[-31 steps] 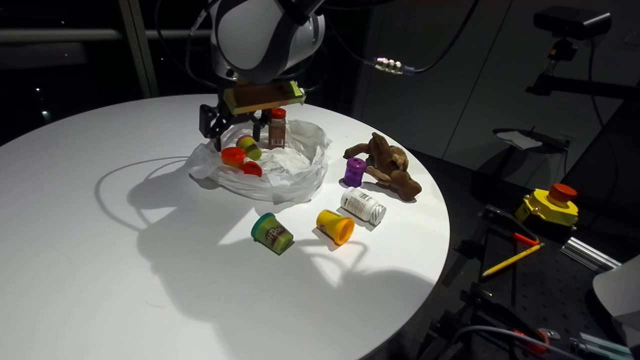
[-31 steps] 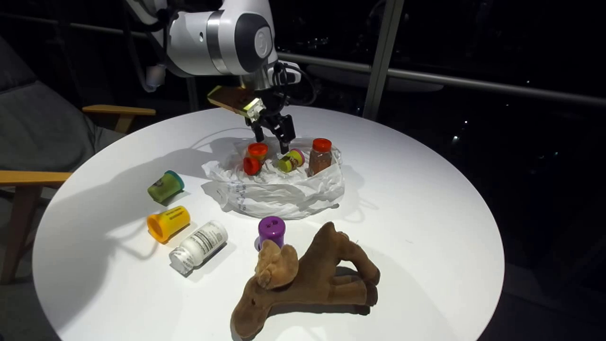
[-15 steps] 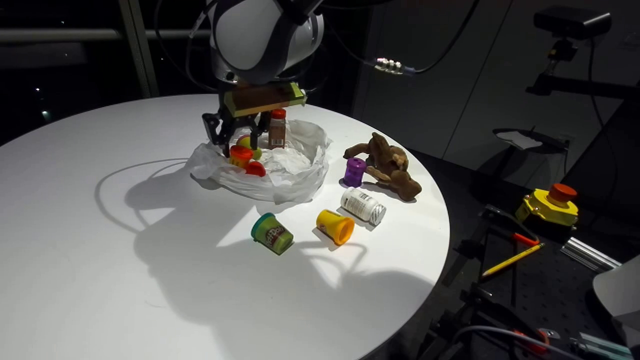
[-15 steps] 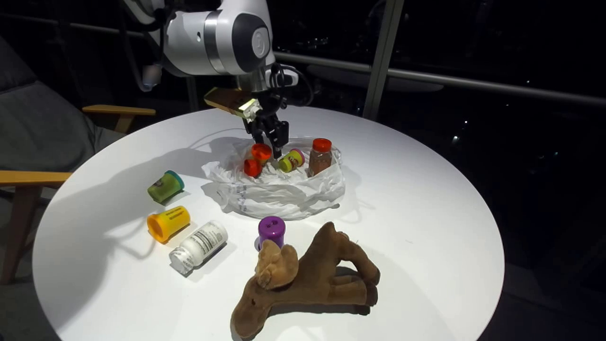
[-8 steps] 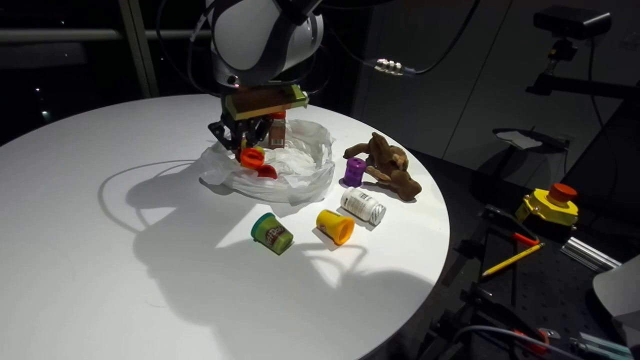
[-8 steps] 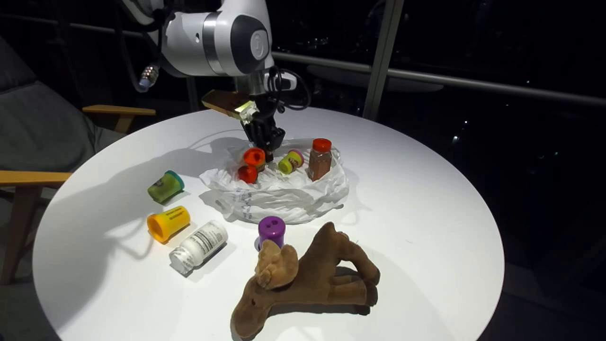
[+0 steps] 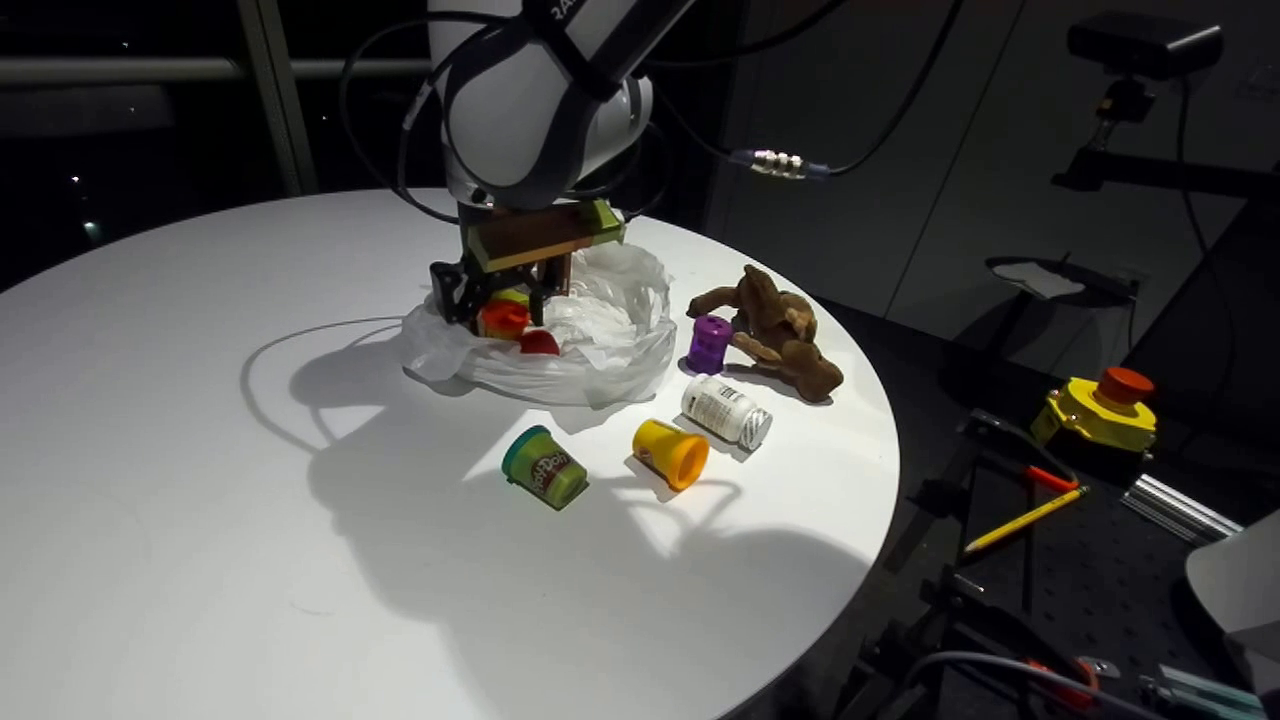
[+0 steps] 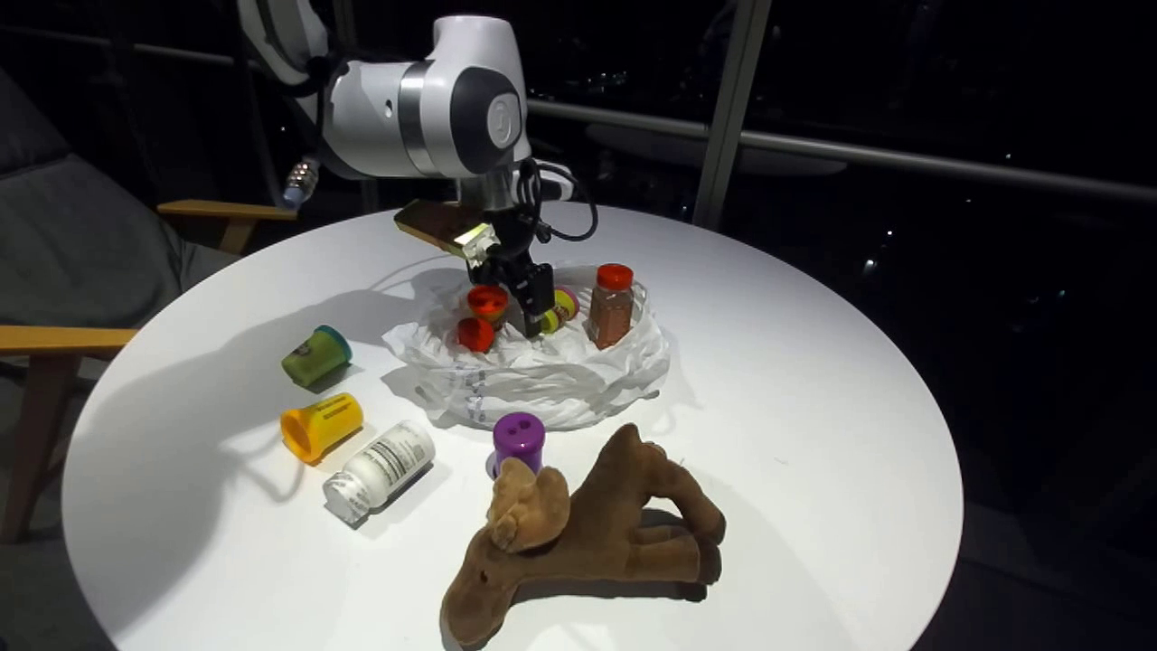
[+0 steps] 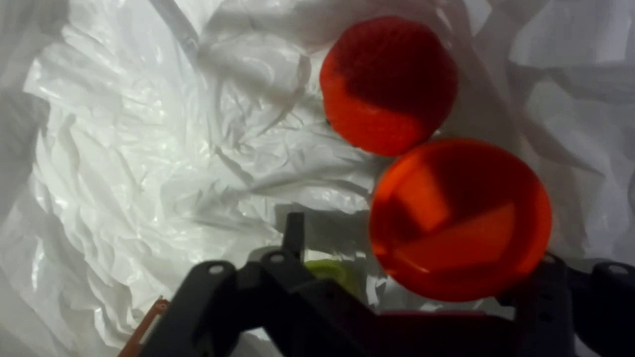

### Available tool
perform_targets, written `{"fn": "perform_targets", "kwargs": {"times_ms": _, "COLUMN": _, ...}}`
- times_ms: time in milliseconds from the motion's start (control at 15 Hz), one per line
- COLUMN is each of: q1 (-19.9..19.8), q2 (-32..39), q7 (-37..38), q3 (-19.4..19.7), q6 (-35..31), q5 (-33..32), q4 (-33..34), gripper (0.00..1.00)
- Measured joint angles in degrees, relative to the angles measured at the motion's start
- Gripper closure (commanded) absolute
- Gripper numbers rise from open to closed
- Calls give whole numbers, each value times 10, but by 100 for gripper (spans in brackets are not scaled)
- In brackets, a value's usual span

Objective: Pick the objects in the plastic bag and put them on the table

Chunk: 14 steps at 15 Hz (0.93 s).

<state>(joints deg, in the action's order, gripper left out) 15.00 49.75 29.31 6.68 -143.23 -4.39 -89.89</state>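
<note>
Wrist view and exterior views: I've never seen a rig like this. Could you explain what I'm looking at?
The machine is a white robot arm with a black gripper. Both exterior views look from outside across a round white table; the wrist view looks from the arm's wrist down into a plastic bag. On the table lie a brown stuffed moose, a white labelled bottle, a yellow tub and a green Play-Doh can; a purple container stands upright. In the bag are a red-capped jar, a yellow-green can, a red-lidded can and a round red item. Nothing appears to be held: the jaws stand apart in the bag beside the red-lidded can. Its lid hides one fingertip in the wrist view, so contact is unclear.
</note>
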Motion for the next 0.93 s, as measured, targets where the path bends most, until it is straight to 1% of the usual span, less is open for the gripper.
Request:
{"fn": "perform_targets", "kwargs": {"times_ms": 733, "q1": 0, "q2": 1, "q7": 4, "q3": 1, "q6": -1, "q5": 0, "q4": 0, "gripper": 0}}
{"fn": "perform_targets", "kwargs": {"times_ms": 933, "q1": 4, "q2": -2, "q7": 8, "q3": 6, "q6": 2, "q5": -1, "q4": 0, "gripper": 0}}
